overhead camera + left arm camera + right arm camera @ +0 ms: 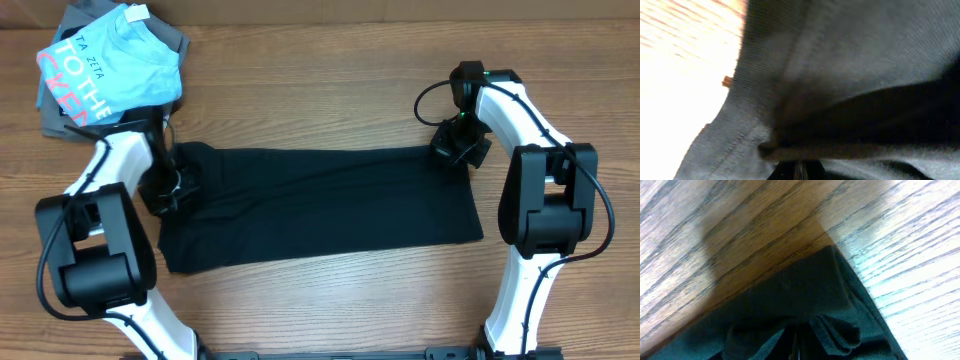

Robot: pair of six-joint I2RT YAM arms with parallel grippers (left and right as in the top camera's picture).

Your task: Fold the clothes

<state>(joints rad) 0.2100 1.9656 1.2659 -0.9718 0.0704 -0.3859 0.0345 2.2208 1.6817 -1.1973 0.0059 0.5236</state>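
Across the middle of the wooden counter (330, 110), a plain black short-sleeved shirt of soft fabric (320, 205) lay spread as a long rectangle. The left hand (168, 188) was clamped on its far left edge, the right hand (456, 148) pinched shut on its far right corner. This looked like the start of a fold; next, both would open and let go of the cloth. A light blue tee (115, 60) lay on grey folded garments (55, 115), far left.

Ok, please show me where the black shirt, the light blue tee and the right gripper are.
black shirt (320, 205): overhead view, middle of the flat cloth.
light blue tee (135, 65): overhead view, plain blue part beside lettering.
right gripper (449, 152): overhead view, fingertips at shirt's corner.
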